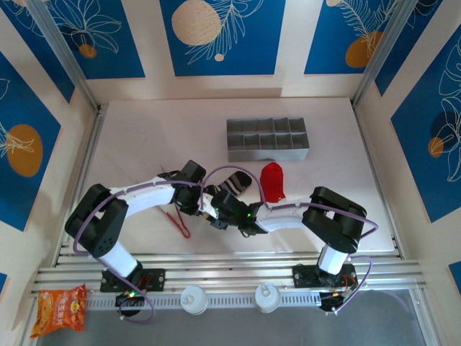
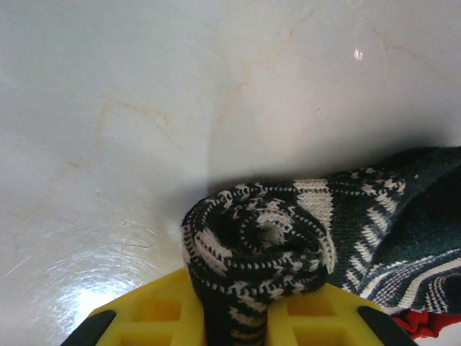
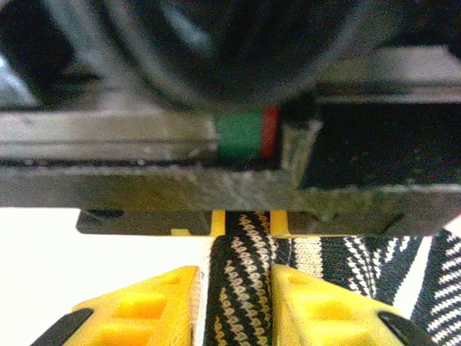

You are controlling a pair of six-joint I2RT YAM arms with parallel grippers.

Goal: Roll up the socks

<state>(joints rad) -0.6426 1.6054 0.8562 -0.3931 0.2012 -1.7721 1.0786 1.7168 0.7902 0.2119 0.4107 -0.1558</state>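
While a half-made roll springs open unless something clamps it, the black striped sock (image 2: 259,241) has its coiled end caught between the yellow fingers of the left gripper (image 2: 234,321). The fingers are squeezed onto the fabric, and the spiral points away from the wrist over the white table (image 2: 144,108). The unrolled length trails off to that gripper's right. The right gripper (image 3: 234,303) faces the left one head-on and has its fingers part open around the same sock just in front of it, probably to keep the loose part taut. Just past the right gripper's far side lies the red sock (image 1: 272,180), flat and not yet rolled. Red-handled tongs (image 1: 178,220) lie behind the left gripper, toward its base. A grey divided tray (image 1: 268,139) sits well beyond both.
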